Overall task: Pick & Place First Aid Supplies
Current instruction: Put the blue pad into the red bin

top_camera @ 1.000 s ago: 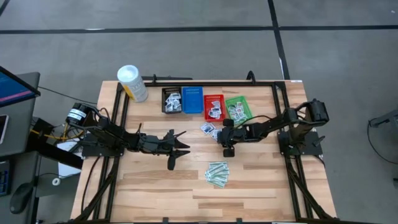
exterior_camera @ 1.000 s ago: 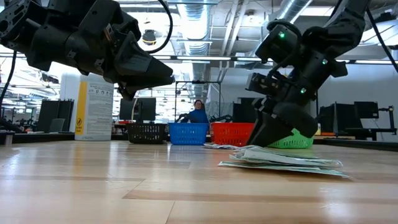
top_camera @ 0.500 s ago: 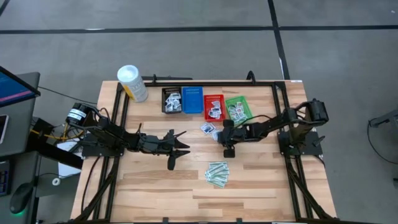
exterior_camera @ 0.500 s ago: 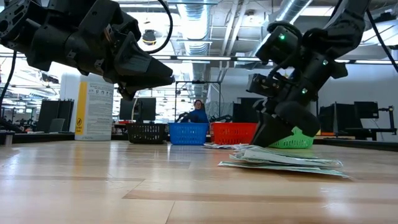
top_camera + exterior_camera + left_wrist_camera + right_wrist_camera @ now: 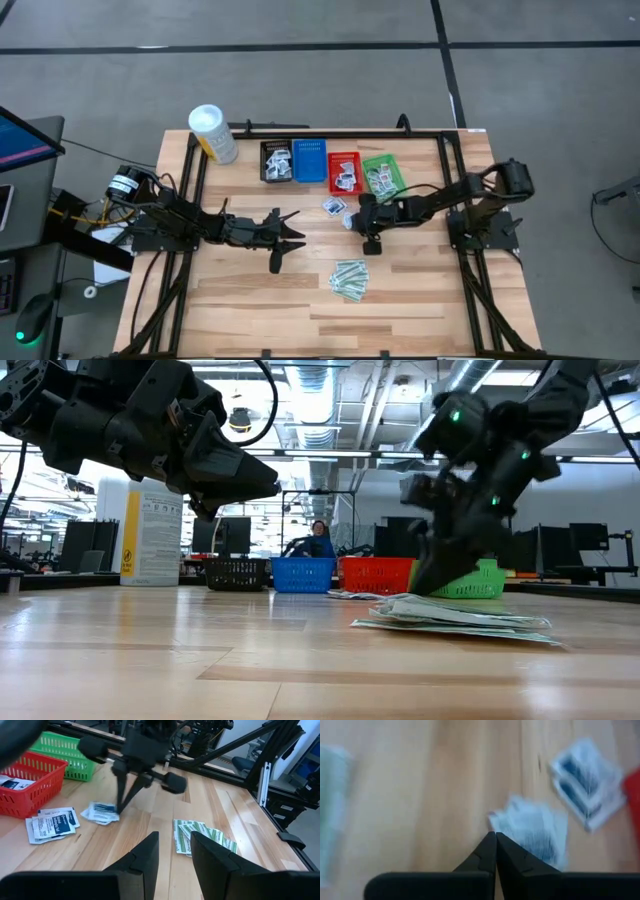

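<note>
Loose white packets (image 5: 336, 208) with blue print lie on the worktop (image 5: 250, 295) just in front of the red basket (image 5: 345, 172); in the left wrist view they show as a flat pair (image 5: 52, 823) and a crumpled one (image 5: 101, 812) beside it. A stack of pale-green strips (image 5: 350, 279) lies nearer the front edge, apart from the packets; the same stack is in the low view (image 5: 455, 617) and the left wrist view (image 5: 202, 837). More packets sit inside the black basket (image 5: 276, 160), the red basket and the green basket (image 5: 381, 172); the blue basket (image 5: 309, 160) stands between black and red. Print on the packets is too small to read.

Right claw (image 5: 371, 243) is down at the worktop between the loose packets and the strips. In the right wrist view its fingertips (image 5: 495, 839) meet point to point, clenched on nothing, tips just short of a crumpled packet (image 5: 534, 831). One second ago it stood partly open in about the same spot; it has since closed, and the arm has shifted slightly. It is blurred in the low view (image 5: 435, 575).

Left claw (image 5: 278, 262) hovers over bare worktop left of centre, well apart from the supplies, fingers (image 5: 145, 857) parted and empty; unchanged from the earlier frames.

White tub (image 5: 213, 133) with yellow label at the rear left corner; its print is not legible in the low view (image 5: 152, 532). A person in blue (image 5: 319, 542) sits in the room beyond.
</note>
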